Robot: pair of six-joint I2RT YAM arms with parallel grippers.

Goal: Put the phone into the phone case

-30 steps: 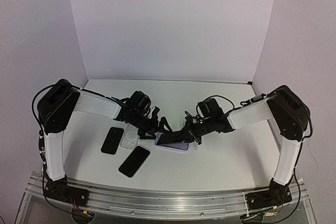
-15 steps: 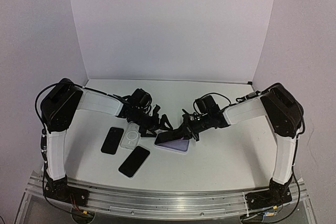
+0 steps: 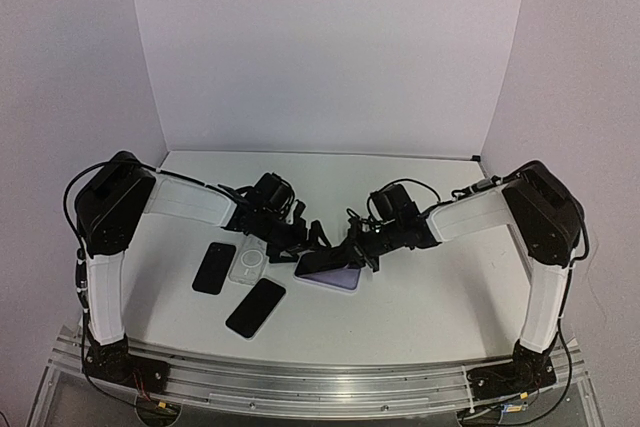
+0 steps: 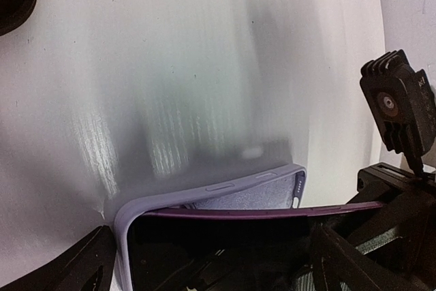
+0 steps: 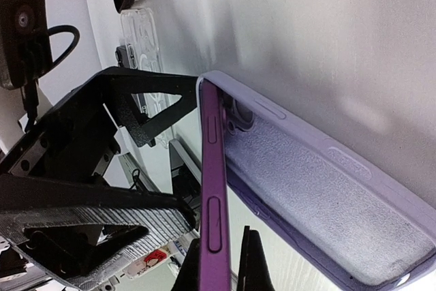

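The phone [image 5: 212, 189] is a slim purple handset with a dark screen and raised side buttons. It stands tilted, one end tucked into the left end of the phone case [image 5: 320, 202] and the other lifted clear. The right fingers [image 5: 253, 264] are closed on that raised end. The case is lilac with a grey felt lining, and it lies flat on the table [image 3: 430, 297] between the arms. The left fingers [image 4: 68, 274] are spread wide on either side of the case's near end (whether they press on it I cannot tell).
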